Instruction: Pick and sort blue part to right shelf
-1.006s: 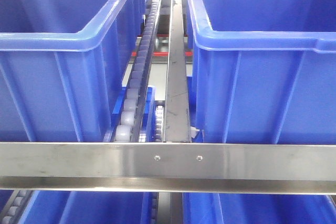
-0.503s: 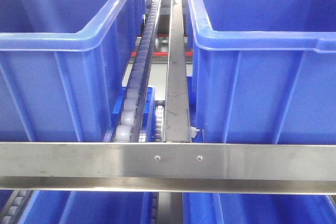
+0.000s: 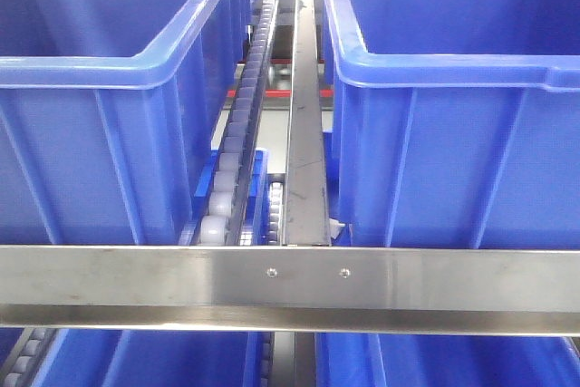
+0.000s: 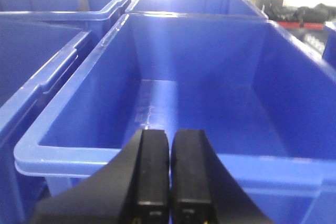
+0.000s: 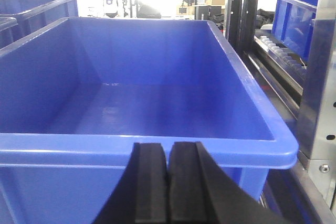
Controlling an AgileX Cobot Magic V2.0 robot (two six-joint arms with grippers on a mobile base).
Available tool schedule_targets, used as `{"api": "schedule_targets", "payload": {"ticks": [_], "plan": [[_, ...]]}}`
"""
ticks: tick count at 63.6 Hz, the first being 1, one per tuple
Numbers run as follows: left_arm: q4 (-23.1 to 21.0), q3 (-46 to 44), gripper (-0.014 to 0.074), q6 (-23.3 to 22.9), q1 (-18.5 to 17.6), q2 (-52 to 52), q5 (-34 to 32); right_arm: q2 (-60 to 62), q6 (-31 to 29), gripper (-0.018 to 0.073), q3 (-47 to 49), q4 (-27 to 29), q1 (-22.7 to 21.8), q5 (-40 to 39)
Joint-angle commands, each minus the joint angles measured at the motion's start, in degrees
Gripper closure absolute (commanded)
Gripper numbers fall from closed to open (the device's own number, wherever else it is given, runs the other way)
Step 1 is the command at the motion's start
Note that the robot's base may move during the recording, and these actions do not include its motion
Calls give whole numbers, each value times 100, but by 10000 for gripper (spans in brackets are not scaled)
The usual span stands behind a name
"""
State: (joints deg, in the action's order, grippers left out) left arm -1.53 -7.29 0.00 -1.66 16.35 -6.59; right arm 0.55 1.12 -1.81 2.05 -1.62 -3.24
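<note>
The blue part is out of view in every frame. The right shelf fills the front view: its flat steel front rail (image 3: 290,285) with two screws, a track of white rollers (image 3: 234,147) and a steel divider (image 3: 304,124) between two big blue bins (image 3: 100,133) (image 3: 453,124). My left gripper (image 4: 169,136) is shut with nothing in it, just short of the near rim of a blue bin (image 4: 194,103) whose inside is bare. My right gripper (image 5: 169,148) is shut too, held before the rim of another bare blue bin (image 5: 142,103).
More blue bins (image 4: 37,72) stand to the left in the left wrist view. A steel rack post (image 5: 320,77) and roller tracks (image 5: 278,51) stand at the right of the right wrist view. Lower bins (image 3: 136,360) show beneath the front rail.
</note>
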Motion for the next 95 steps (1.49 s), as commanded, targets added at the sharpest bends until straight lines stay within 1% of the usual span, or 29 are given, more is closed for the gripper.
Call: {"api": "schedule_targets", "payload": {"ticks": [1, 7, 14, 18, 23, 25, 28, 29, 31, 95], "plan": [[291, -36, 471, -38, -49, -267, -405, 132, -24, 528, 128, -7, -27, -552], [281, 135, 471, -38, -202, -787, -12, 132, -24, 528, 128, -7, -27, -552], [208, 276, 471, -38, -219, -1411, 659, 132, -24, 528, 128, -7, -27, -552], [153, 383, 471, -38, -219, -1631, 659, 132, -24, 528, 128, -7, -27, -552], [153, 612, 471, -38, -219, -1814, 278, 132, -24, 528, 128, -7, -27, -552], [99, 771, 471, -38, -219, -1800, -21, 127, -24, 528, 128, -7, -27, -552], [14, 928, 471, -38, -219, -1800, -242, 127, -24, 528, 128, -7, -27, -552], [20, 911, 471, -38, -219, -1800, -26, 127, -24, 528, 128, -7, -27, -552], [20, 880, 471, -38, -219, -1800, 94, 127, -24, 528, 128, -7, -27, -547], [9, 909, 472, -38, -219, -1800, 41, 127, -24, 528, 128, -7, -27, -547]]}}
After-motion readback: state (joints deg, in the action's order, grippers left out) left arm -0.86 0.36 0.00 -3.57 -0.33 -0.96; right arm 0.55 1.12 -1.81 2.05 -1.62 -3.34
